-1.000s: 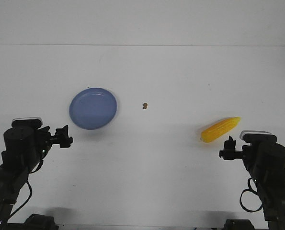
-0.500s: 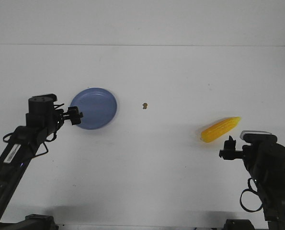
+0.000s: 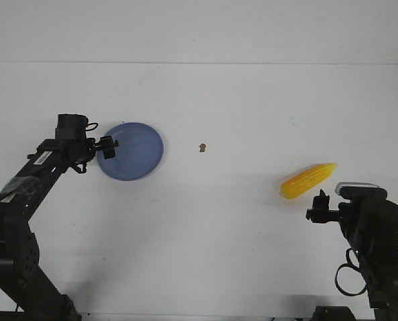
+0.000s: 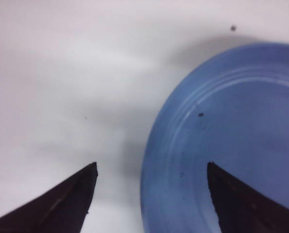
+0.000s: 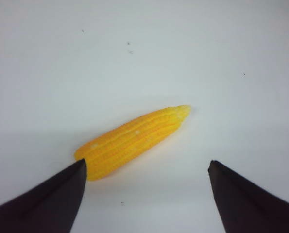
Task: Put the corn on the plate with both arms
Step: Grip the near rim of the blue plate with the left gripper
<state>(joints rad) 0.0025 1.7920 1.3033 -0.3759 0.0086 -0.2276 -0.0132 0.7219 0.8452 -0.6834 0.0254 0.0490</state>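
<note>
The periwinkle-blue plate (image 3: 131,151) lies on the white table left of centre. My left gripper (image 3: 109,148) is open at the plate's left rim; in the left wrist view (image 4: 151,167) one finger is over the plate (image 4: 231,141) and the other over bare table, the rim between them. The yellow-orange corn (image 3: 308,180) lies on the table at the right, paler tip pointing right and away. My right gripper (image 3: 316,205) is open and empty just in front of the corn; in the right wrist view (image 5: 146,167) the corn (image 5: 134,138) lies just beyond the fingertips.
A tiny brown speck (image 3: 202,148) lies on the table between plate and corn. The table's far edge meets a white wall at the back.
My left arm has reached forward and right from the front left of the table up to the plate's left rim. The right arm, the corn and the plate have not moved.
</note>
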